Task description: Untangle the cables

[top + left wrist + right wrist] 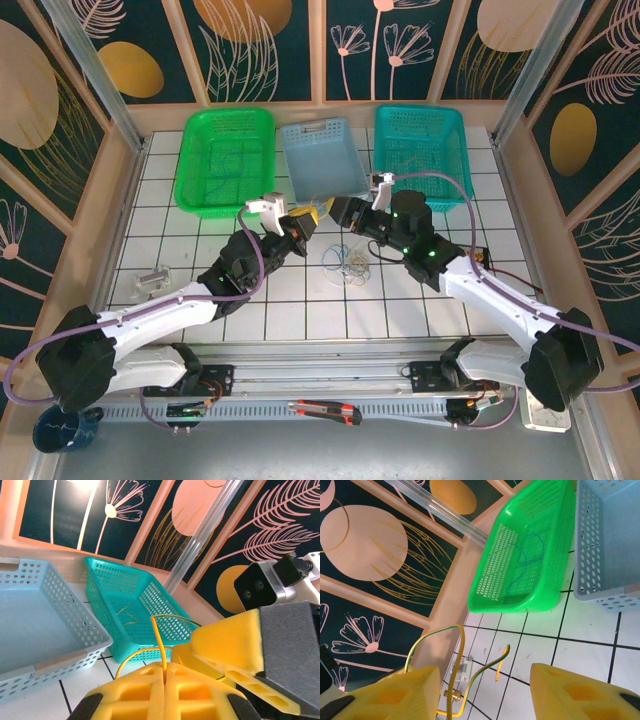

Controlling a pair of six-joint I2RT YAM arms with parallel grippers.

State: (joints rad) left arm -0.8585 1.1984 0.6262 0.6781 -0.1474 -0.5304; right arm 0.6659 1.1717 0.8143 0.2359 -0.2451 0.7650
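**Top view.** Cables (pixel 350 264): loose tangle, mid worktop (pixel 300 300), just near-side of both grippers. L gripper (pixel 300 228) and R gripper (pixel 338 212) sit close together above it. Far edge, L to R: green basket (pixel 225 112), blue basket (pixel 325 160), teal basket (pixel 420 110).

**Left wrist.** L gripper closed on one yellow-green wire (pixel 159 635), pinched in the seam btw its pads.

**Right wrist.** R fingers (pixel 395 695) apart, nothing clamped. Wire loops past one finger and its loose end hangs in the gap.

**Step (est.).** Passing one wire, already out of the tangle, from L to R. Hold L pinch firm. Close R on the same wire near L, then open L so R takes the wire.

**Surface/room.** White tiled worktop w/ dark grid. Wood frame, dark floral wall panels.
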